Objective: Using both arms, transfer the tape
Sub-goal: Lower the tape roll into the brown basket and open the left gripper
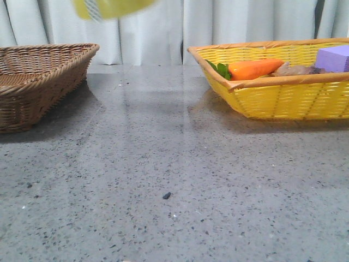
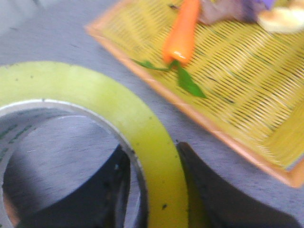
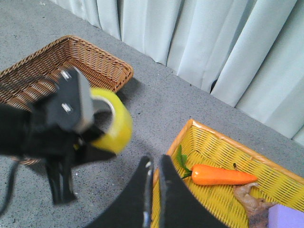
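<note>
The yellow tape roll fills the left wrist view. My left gripper is shut on its wall, one finger inside the core and one outside. The roll hangs high in the air: only its lower edge shows at the top of the front view, and in the right wrist view the tape sits in the black left arm beside the brown basket. My right gripper is shut and empty, above the near edge of the yellow basket, to the right of the tape.
A brown wicker basket stands at the left. A yellow basket at the right holds an orange carrot, a purple block and a brownish item. White curtains hang behind the grey speckled table.
</note>
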